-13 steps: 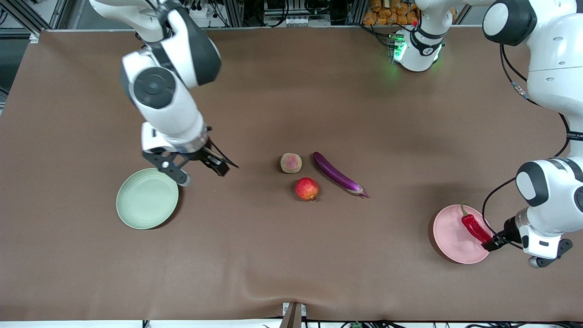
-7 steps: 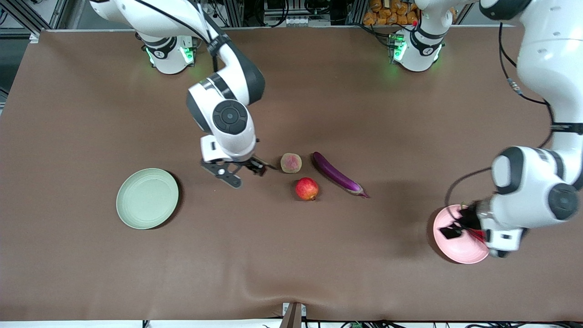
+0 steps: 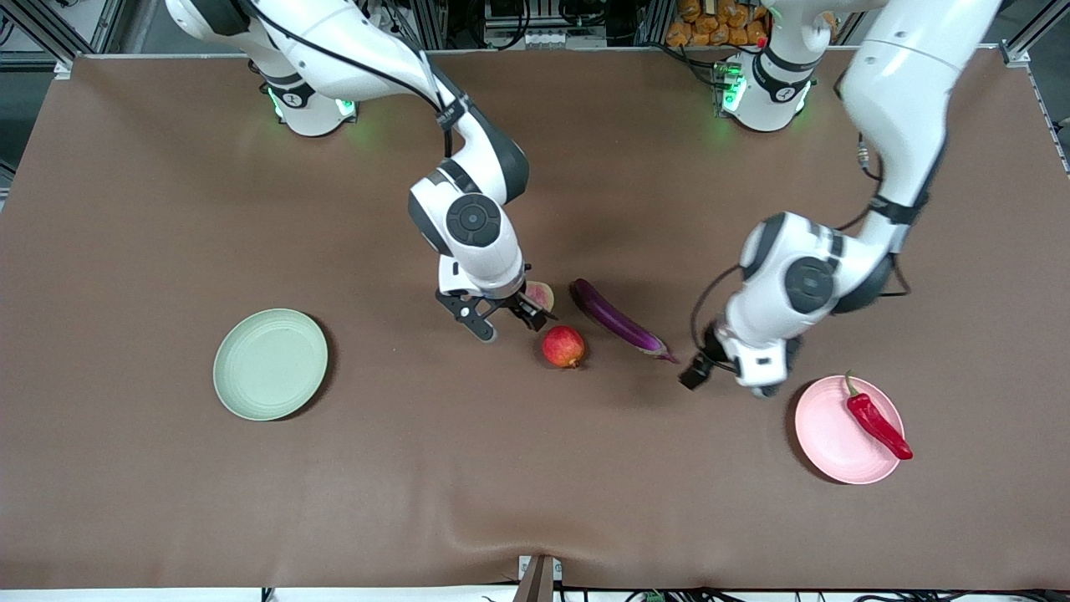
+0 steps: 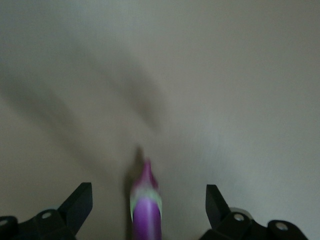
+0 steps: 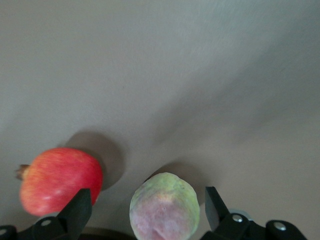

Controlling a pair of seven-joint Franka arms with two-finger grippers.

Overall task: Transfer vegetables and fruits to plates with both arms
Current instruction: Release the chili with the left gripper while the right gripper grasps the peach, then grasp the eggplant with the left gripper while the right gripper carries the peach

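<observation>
Brown worktop [image 3: 167,485] carries 2 plates: the green plate [image 3: 270,364] bare at the right arm's end, the pink plate [image 3: 836,435] with the chili [image 3: 875,420] at the left arm's end. Mid-worktop, the eggplant [image 3: 619,320] lies beside the pomegranate [image 3: 563,346] and the fuzzy fruit [image 5: 164,206]. Right gripper [image 3: 504,318] hangs over the fuzzy fruit, jaws apart. Left gripper [image 3: 726,372] hovers by the eggplant's tip, jaws spread wide.

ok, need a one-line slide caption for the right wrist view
Open right gripper straddling the fuzzy round fruit, pomegranate beside it on the brown table.
</observation>
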